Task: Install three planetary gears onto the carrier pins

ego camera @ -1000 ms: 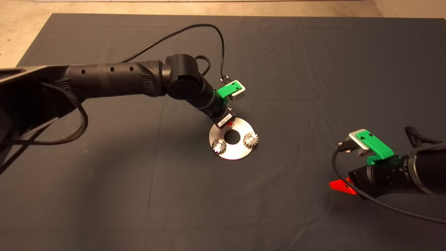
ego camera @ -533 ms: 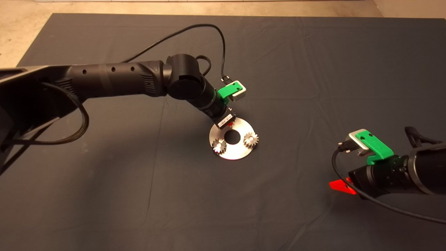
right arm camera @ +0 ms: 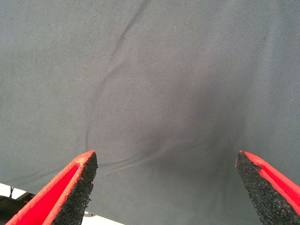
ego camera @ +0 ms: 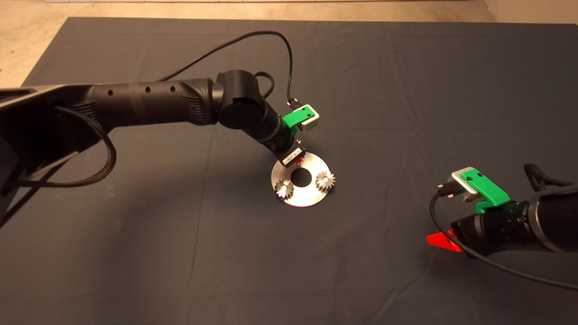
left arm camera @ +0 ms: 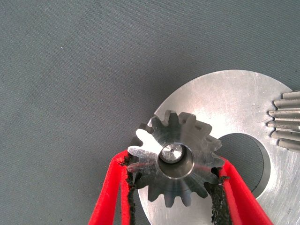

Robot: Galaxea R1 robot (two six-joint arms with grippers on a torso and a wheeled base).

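Observation:
The round shiny disc (ego camera: pixel 301 197) lies mid-mat. Two planetary gears (ego camera: pixel 284 188) (ego camera: pixel 324 180) sit on its near-left and right carrier pins. My left gripper (ego camera: pixel 298 160) reaches down over the disc's far edge. In the left wrist view this gripper (left arm camera: pixel 173 161) is shut on a third planetary gear (left arm camera: pixel 187 140). Both black pads (left arm camera: pixel 126 185) press its teeth. A carrier pin (left arm camera: pixel 171 152) shows inside that gear's centre hole, above the disc (left arm camera: pixel 225 101). Another gear (left arm camera: pixel 286 119) shows at the edge of that view. My right gripper (right arm camera: pixel 166 159) is open over bare mat.
The right arm (ego camera: pixel 505 223) rests at the mat's lower right, with a red finger (ego camera: pixel 440 241) showing. The left arm's black cable (ego camera: pixel 271 38) loops above the disc. The dark mat (ego camera: pixel 406 90) borders a tan floor (ego camera: pixel 27 36) at the far left.

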